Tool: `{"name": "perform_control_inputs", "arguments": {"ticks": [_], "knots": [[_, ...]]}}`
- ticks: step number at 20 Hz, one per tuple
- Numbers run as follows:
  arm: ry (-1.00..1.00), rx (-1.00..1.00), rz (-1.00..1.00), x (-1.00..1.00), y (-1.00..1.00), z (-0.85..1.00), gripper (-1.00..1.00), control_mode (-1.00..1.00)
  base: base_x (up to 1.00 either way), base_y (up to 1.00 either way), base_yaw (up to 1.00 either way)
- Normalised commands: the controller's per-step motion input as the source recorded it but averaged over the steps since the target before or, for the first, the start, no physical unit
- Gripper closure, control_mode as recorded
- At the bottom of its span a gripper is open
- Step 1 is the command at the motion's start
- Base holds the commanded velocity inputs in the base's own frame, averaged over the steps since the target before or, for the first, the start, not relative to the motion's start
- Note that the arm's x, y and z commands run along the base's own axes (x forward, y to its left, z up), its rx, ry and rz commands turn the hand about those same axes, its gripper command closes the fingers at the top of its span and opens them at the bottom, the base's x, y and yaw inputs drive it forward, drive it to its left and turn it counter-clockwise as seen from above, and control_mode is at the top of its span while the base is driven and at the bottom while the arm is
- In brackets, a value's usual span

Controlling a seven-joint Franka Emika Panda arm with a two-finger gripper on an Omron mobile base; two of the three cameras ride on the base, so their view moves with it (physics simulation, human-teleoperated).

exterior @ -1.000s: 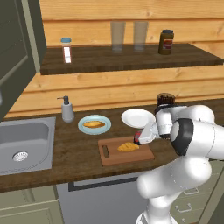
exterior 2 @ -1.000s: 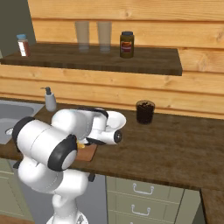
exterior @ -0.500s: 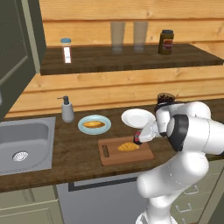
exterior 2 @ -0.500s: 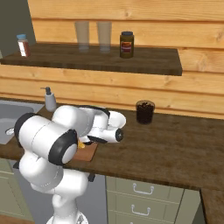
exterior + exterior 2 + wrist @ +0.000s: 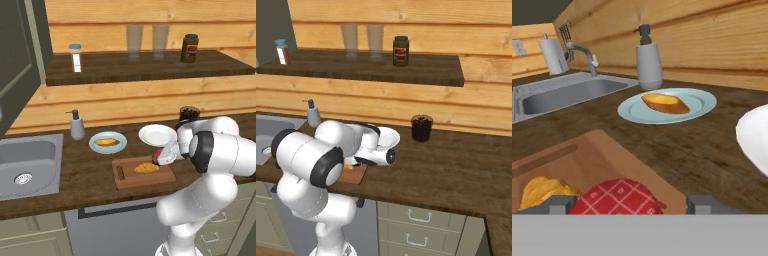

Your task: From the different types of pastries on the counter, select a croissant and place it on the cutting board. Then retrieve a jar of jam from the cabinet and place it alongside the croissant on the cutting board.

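Your gripper (image 5: 628,206) is open around the jar of jam (image 5: 617,197) — low over the cutting board (image 5: 143,173), near its right short edge. The croissant (image 5: 145,167) lies mid-board, just beside the jar.

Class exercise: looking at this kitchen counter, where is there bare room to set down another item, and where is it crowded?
Bare counter stretches right of the dark cup, and a strip lies between the sink and the cutting board. It is crowded around the board: the croissant and jar of jam sit on it, with the blue plate and white plate just behind.
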Motion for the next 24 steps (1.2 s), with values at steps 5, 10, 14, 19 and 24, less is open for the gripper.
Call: {"name": "perform_control_inputs", "arguments": {"ticks": [5,10,14,19,24], "knots": [[0.0,0.0,0.0,-0.26,0.0,-0.44,-1.0,-1.0,0.0,0.0,0.0],[0.01,0.03,0.0,-0.18,-0.04,-0.13,-1.0,-1.0,0.0,0.0,0.0],[0.04,0.0,0.0,-0.06,-0.26,0.18,-1.0,-1.0,0.0,0.0,0.0],[0.01,0.0,0.0,-0.24,-0.43,0.39,-1.0,-1.0,0.0,0.0,0.0],[0.03,0.0,0.0,-0.51,-0.44,0.39,-1.0,-1.0,0.0,0.0,0.0]]}}
